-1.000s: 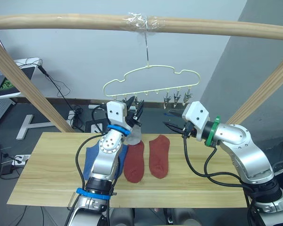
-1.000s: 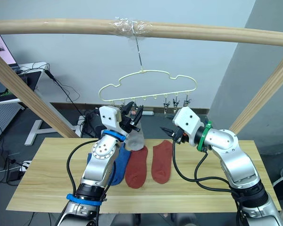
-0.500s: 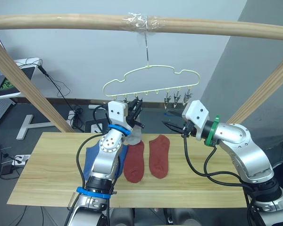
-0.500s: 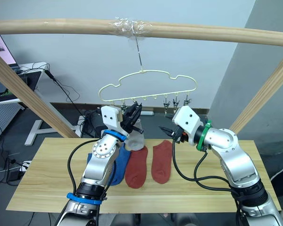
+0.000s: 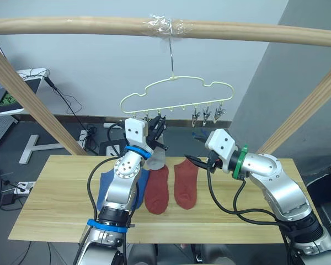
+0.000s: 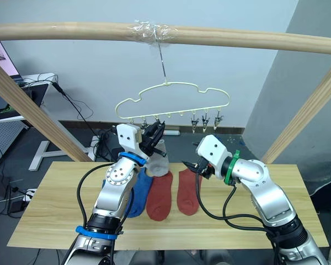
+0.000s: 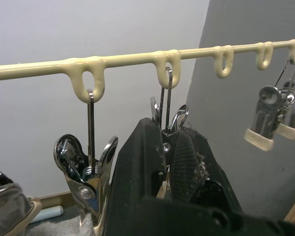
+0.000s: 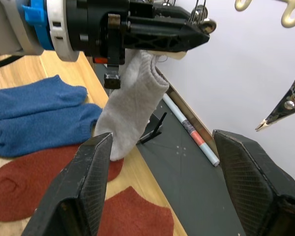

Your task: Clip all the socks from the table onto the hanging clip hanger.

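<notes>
The pale-yellow clip hanger (image 5: 176, 83) hangs from the wooden pole. My left gripper (image 5: 159, 126) is raised to its row of clips and shut on a metal clip; a grey sock (image 5: 156, 160) dangles from the clip beside it. In the left wrist view the fingers (image 7: 142, 162) straddle a metal clip (image 7: 167, 118). My right gripper (image 5: 194, 160) is open, just right of the hanging sock (image 8: 132, 103) and apart from it. On the table (image 5: 55, 210) lie two rust-red socks (image 5: 186, 182) and blue socks (image 5: 107, 185), partly hidden behind my left arm.
Several bare metal clips (image 5: 207, 115) hang at the hanger's right end. Slanted wooden poles (image 5: 22, 94) frame both sides of the table. Cables and a desk stand on the floor behind.
My right gripper has moved left and lower, closer to the hanging grey sock. My left gripper has stayed up at the clips.
</notes>
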